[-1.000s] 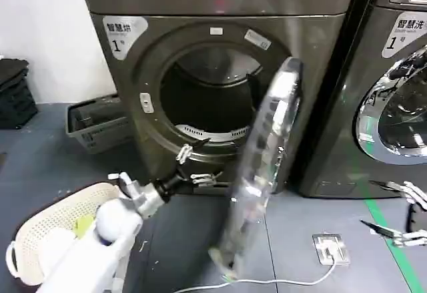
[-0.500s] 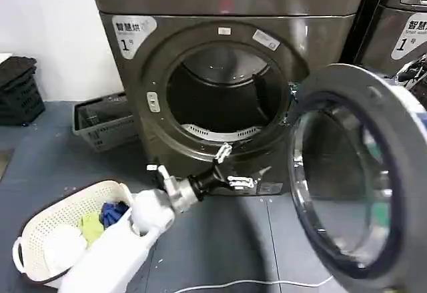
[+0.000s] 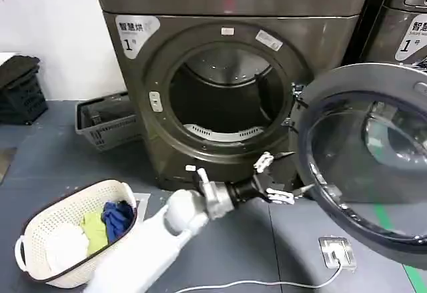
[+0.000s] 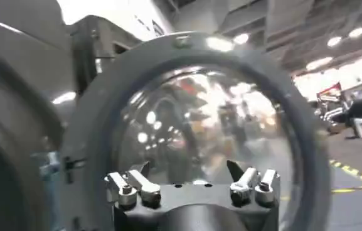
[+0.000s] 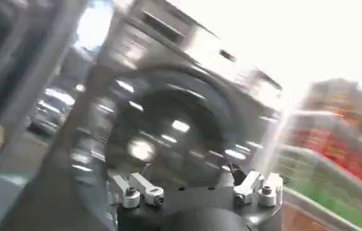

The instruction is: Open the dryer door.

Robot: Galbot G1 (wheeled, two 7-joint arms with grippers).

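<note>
Grey floor [image 3: 60, 166] before the bronze-grey dryer [image 3: 233, 73], dryer door [image 3: 363, 159] swung wide to its right, left gripper [image 3: 283, 176] spread open, empty, just beside the door's inner rim, laundry basket [image 3: 73, 236] nearby.

Two front-loading machines stand side by side: the dryer [image 3: 133, 99] and a second, darker machine [image 3: 400, 19], each with one white corner label. One dryer door [image 3: 363, 159] hangs open. On the floor: one white laundry basket [image 3: 40, 253], one grey crate [image 3: 100, 126], one black crate stack [image 3: 20, 89].
</note>
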